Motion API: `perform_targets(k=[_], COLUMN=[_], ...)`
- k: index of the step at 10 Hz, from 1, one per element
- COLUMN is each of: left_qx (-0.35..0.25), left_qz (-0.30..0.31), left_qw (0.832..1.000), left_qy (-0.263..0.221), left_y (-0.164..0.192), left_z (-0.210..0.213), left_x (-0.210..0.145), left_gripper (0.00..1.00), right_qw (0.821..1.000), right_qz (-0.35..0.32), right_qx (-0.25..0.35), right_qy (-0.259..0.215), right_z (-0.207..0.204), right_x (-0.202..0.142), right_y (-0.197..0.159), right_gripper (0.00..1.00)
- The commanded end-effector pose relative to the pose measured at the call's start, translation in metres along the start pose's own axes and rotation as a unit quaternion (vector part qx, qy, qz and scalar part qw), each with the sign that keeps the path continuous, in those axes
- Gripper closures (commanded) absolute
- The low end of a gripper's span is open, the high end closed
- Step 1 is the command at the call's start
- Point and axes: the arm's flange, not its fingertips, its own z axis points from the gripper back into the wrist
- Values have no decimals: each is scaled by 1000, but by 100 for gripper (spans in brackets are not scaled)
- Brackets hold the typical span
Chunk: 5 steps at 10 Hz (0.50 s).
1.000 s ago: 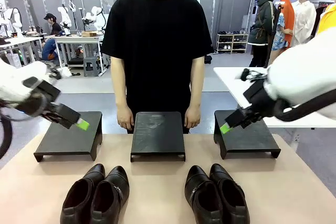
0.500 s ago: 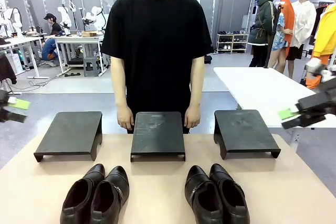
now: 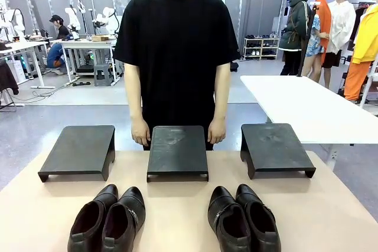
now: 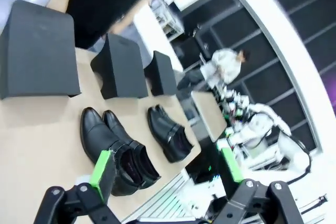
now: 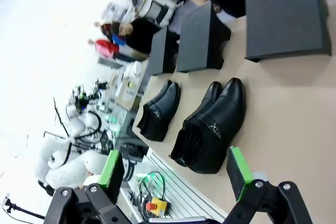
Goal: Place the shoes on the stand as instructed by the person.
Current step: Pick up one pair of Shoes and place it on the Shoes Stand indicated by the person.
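In the front view, the left pair and right pair lose their heels to the bottom edge. The legs of the person are hidden behind the middle stand. In the left wrist view, upper left, the person is a dark blur cut by the top edge.

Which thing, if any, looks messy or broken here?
Nothing stands out. The left pair of shoes and the right pair sit upright, side by side. The three black stands line up in a row.
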Motion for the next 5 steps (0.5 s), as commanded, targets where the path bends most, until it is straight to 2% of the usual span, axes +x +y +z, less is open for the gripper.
perform_targets(k=[1, 3, 5], left_qx=[-2, 29, 59], left_qz=[21, 42, 52], left_qw=[999, 996, 993], left_qy=[-48, -75, -83], left_y=[5, 1, -8], left_z=[23, 36, 36], left_x=[-23, -42, -50], left_gripper=[0, 0, 0], right_qw=[999, 997, 997], right_qz=[7, -1, -1], right_qx=[8, -2, -25], right_qy=[-49, -72, -68], right_z=[18, 38, 48], right_x=[-22, -38, -47], right_y=[-8, -12, -8], right_gripper=[0, 0, 0])
